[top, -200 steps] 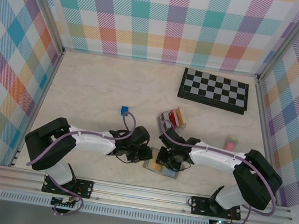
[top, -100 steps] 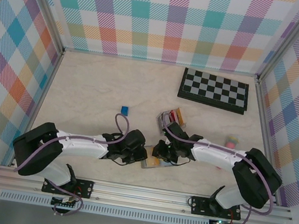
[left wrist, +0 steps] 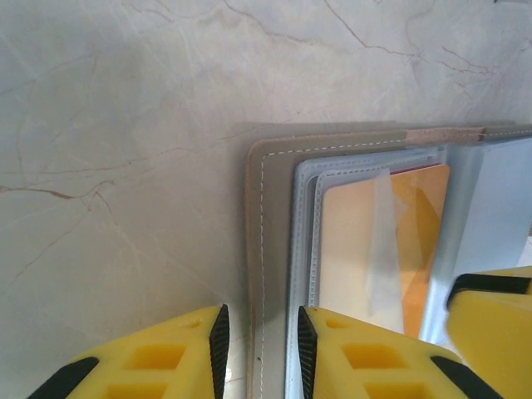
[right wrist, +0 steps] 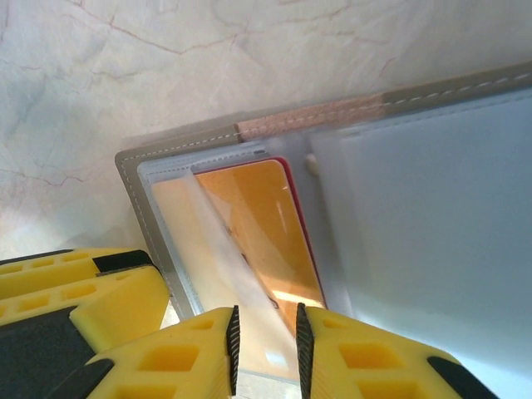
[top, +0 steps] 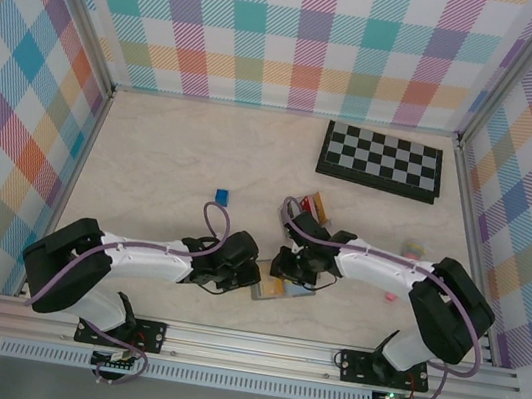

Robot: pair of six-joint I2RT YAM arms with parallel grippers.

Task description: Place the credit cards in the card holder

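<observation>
Near the front, the card holder [top: 277, 290] lies open with an orange card [right wrist: 258, 224] already sleeved. The left gripper [left wrist: 260, 320] straddles its edge and the right gripper [right wrist: 264, 320] the card, jaws narrowly apart, though whether either one clamps cannot be told. Farther back, more credit cards [top: 318, 206] wait in a rack [top: 297, 211].

The left arm [top: 150, 258] and the right arm [top: 386, 269] look alike. Each has a smooth white forearm shell between bulky matt black joint housings and stands on a black base plate [top: 149, 331]. A thin purple cable [top: 207, 211] loops loose off each wrist and runs back along the shell. The jaws are bright yellow blocks with moulded rectangular pockets and black inner pads.
</observation>
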